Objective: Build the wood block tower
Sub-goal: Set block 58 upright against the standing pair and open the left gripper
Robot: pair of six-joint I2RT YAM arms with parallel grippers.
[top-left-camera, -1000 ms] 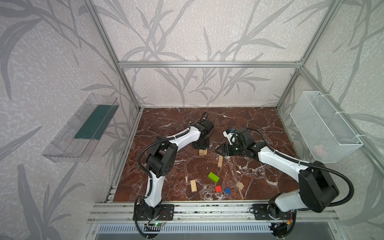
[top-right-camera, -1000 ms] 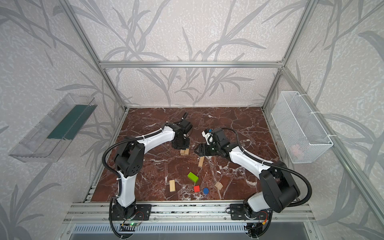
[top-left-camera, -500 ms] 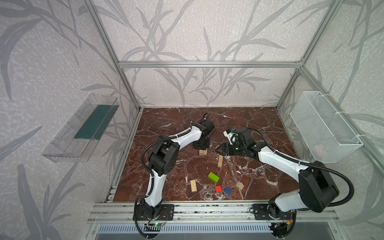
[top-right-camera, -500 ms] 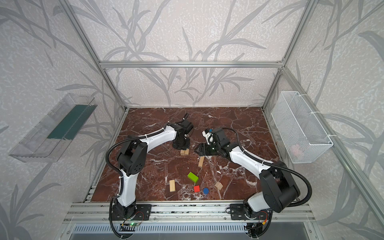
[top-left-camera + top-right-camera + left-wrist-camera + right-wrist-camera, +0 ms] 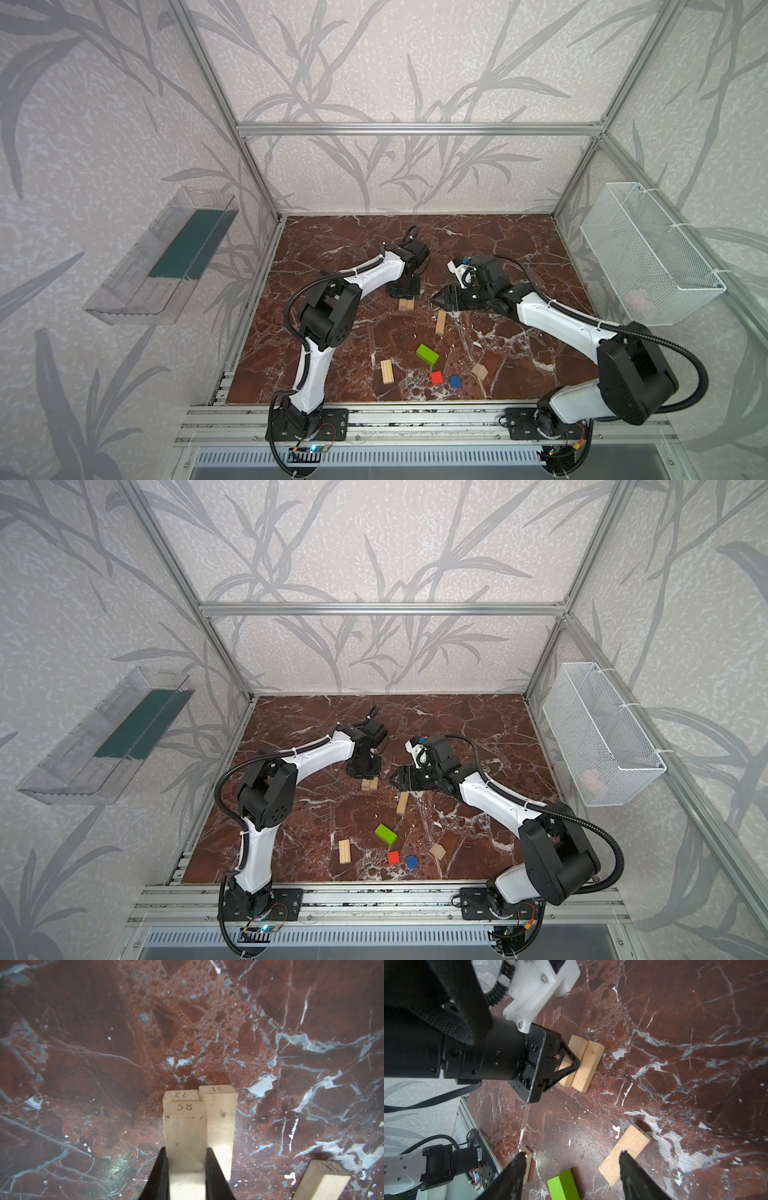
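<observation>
Top views: the tower is barely begun. The stacked planks (image 5: 406,304) sit mid-tabletop (image 5: 324,245) under the left end effector (image 5: 402,291). The lime-green brick (image 5: 427,354), red cube (image 5: 436,377), blue disc (image 5: 455,381) and peaked piece (image 5: 479,371) lie loose near the front. Risk: the right end effector (image 5: 442,298) hovers near the stack, and a sideways drift could knock it. Its opening is unreadable here.

Left wrist: risk is that plank 58 (image 5: 185,1126) sits set back from the end of plank 72 (image 5: 180,1094) under it, beside plank 31 (image 5: 220,1122). A skewed release or dragging pull-out could slide it off. The left end effector (image 5: 186,1150) is clamped tight on plank 58's sides. Can't tell if 58 rests on 72. Plank 14 (image 5: 324,1180) is loose nearby.

Right wrist: risk is that a descent onto the loose plank (image 5: 629,1140) could clip the brick (image 5: 562,1184) close by. The right end effector (image 5: 572,1154) is spread wide, empty and apparently touching nothing.
</observation>
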